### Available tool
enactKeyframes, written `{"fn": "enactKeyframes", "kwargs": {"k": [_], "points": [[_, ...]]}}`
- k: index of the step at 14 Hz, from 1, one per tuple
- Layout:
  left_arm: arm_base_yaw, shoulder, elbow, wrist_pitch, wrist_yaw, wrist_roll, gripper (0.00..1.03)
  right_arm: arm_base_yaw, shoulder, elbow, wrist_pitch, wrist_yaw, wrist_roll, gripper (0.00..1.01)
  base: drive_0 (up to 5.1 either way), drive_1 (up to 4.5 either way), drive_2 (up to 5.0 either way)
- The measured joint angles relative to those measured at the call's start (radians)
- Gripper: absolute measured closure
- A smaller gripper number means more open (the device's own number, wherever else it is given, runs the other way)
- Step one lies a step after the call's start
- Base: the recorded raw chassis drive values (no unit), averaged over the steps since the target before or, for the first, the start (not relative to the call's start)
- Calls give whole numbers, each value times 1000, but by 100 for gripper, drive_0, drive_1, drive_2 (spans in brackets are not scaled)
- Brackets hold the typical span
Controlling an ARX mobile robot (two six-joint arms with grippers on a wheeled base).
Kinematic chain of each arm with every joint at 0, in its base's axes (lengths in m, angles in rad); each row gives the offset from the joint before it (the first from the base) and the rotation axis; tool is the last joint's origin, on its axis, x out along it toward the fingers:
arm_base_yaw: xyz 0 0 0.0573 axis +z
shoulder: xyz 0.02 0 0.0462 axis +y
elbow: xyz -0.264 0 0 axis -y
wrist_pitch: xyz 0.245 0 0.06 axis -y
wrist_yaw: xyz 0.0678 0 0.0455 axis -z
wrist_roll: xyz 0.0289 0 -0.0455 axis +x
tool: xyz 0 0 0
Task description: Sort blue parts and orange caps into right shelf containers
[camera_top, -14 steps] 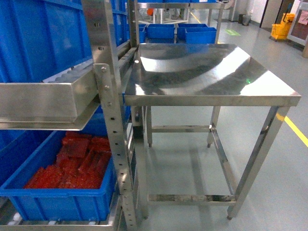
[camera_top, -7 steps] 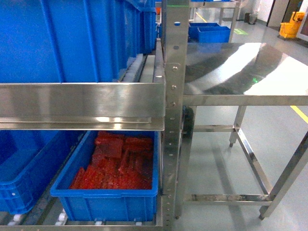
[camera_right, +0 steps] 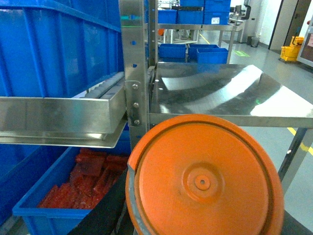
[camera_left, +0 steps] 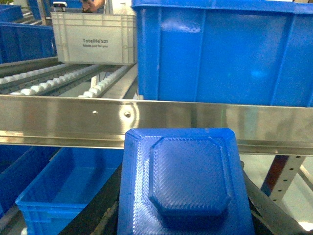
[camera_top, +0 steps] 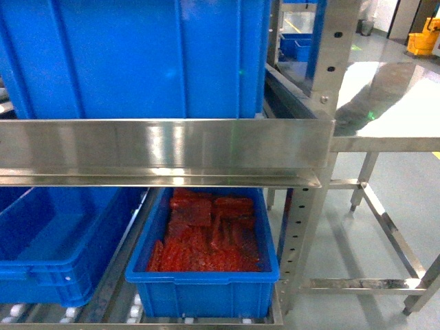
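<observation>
In the left wrist view a square blue part (camera_left: 186, 181) with a raised octagonal middle fills the lower frame. My left gripper (camera_left: 186, 220) is shut on it, and dark fingers (camera_left: 95, 215) show at its sides. It hangs in front of the shelf rail (camera_left: 146, 120), above an empty blue container (camera_left: 58, 196). In the right wrist view my right gripper (camera_right: 205, 215) is shut on a round orange cap (camera_right: 205, 181), beside the shelf post (camera_right: 134, 63). Neither gripper shows in the head view. A lower container (camera_top: 206, 282) holds red-orange pieces.
A large blue container (camera_top: 137, 55) sits on the upper shelf behind a steel rail (camera_top: 165, 148). An empty blue container (camera_top: 55, 254) stands at lower left. A steel table (camera_top: 392, 103) stands right of the rack. A grey crate (camera_left: 93, 36) rests on rollers farther back.
The head view has swung left across the rack: the shelf and its containers now fill the frame, and the steel table has slid to the right edge.
</observation>
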Motion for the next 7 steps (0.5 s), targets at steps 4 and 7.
{"fn": "enactKeyframes", "kwargs": {"k": [4,7], "points": [[0,0,0,-1,0,0,60,0,0,0,0,0,0,56,-501,240,240],[0,0,0,0,0,0,60,0,0,0,0,0,0,56,-501,240,240]]}}
